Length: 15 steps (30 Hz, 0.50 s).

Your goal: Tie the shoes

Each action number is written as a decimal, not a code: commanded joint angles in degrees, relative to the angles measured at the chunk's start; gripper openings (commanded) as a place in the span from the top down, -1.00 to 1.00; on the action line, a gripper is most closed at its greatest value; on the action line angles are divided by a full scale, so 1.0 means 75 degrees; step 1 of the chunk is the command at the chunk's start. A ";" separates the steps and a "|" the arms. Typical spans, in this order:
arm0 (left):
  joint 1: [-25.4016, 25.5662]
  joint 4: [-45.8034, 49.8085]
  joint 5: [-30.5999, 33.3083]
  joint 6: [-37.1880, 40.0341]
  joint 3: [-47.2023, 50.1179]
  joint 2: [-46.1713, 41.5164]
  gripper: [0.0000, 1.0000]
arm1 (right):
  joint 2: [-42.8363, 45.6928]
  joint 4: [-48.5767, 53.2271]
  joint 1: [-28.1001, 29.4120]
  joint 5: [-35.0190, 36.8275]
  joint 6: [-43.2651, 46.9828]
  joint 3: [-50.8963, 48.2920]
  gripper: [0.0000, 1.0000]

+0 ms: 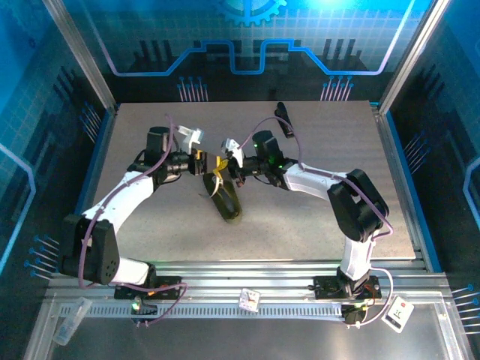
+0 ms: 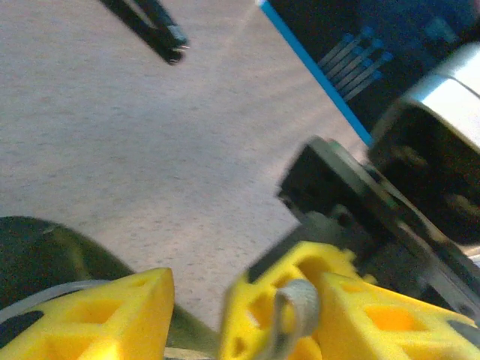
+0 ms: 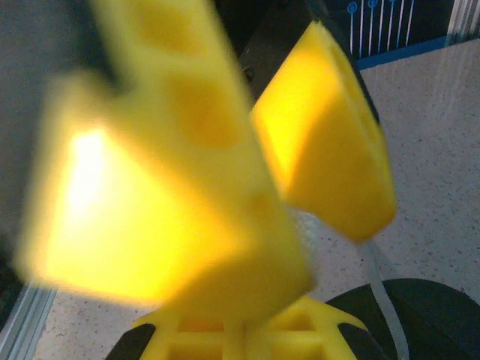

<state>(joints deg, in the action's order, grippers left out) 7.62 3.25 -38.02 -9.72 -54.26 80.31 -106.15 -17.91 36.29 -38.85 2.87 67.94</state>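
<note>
Grey lace (image 2: 294,304) is pinched by the right gripper (image 1: 225,172), jaws pressed together; the left gripper (image 1: 211,165) stands spread. With the shoe (image 1: 226,201) loose on the table (image 1: 300,225), off every edge, tugging may drag it or slip the lace.

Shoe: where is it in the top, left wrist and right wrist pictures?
Top external: shoe near the picture's centre.
Left wrist: shoe at bottom left.
Right wrist: shoe at bottom right.
Shared landmark: the grey lace running off it.
</note>
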 commanded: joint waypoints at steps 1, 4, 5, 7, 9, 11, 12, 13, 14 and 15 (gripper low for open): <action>-0.0768 0.0597 0.1013 -0.1688 -0.0051 0.0305 0.05 | 0.0190 0.0641 0.0163 0.0383 0.0346 0.0212 1.00; -0.1048 0.1103 0.1336 -0.2249 0.0016 0.0763 0.17 | 0.0292 0.0817 0.0204 0.0472 0.0495 0.0167 1.00; -0.1033 0.0958 0.1453 -0.2337 0.0189 0.0851 0.20 | 0.0323 0.0890 0.0220 0.0552 0.0530 0.0153 1.00; -0.0984 0.0250 0.1560 -0.2685 0.0759 0.0944 0.29 | 0.0404 0.1042 0.0257 0.0675 0.0618 0.0141 1.00; -0.0886 -0.0243 0.1732 -0.2832 0.1174 0.1098 0.37 | 0.0480 0.1173 0.0275 0.0802 0.0658 0.0118 1.00; -0.0779 -0.0625 0.1790 -0.2893 0.1467 0.1384 0.44 | 0.0558 0.1224 0.0296 0.0888 0.0660 0.0068 1.00; -0.0707 -0.0835 0.1728 -0.2962 0.1570 0.1564 0.47 | 0.0600 0.1260 0.0305 0.0913 0.0661 0.0034 1.00; -0.0609 -0.0983 0.1703 -0.3020 0.1616 0.1715 0.50 | 0.0640 0.1293 0.0312 0.0942 0.0660 0.0008 1.00; -0.0467 -0.1126 0.1703 -0.3056 0.1621 0.1910 0.52 | 0.0692 0.1342 0.0318 0.0980 0.0670 -0.0032 1.00; -0.0334 -0.1240 0.1703 -0.3104 0.1596 0.2057 0.54 | 0.0742 0.1392 0.0328 0.1040 0.0682 -0.0058 1.00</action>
<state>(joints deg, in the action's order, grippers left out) 2.92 0.21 -26.09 -29.95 -42.68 93.12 -103.70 -9.65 37.93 -32.84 6.66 67.94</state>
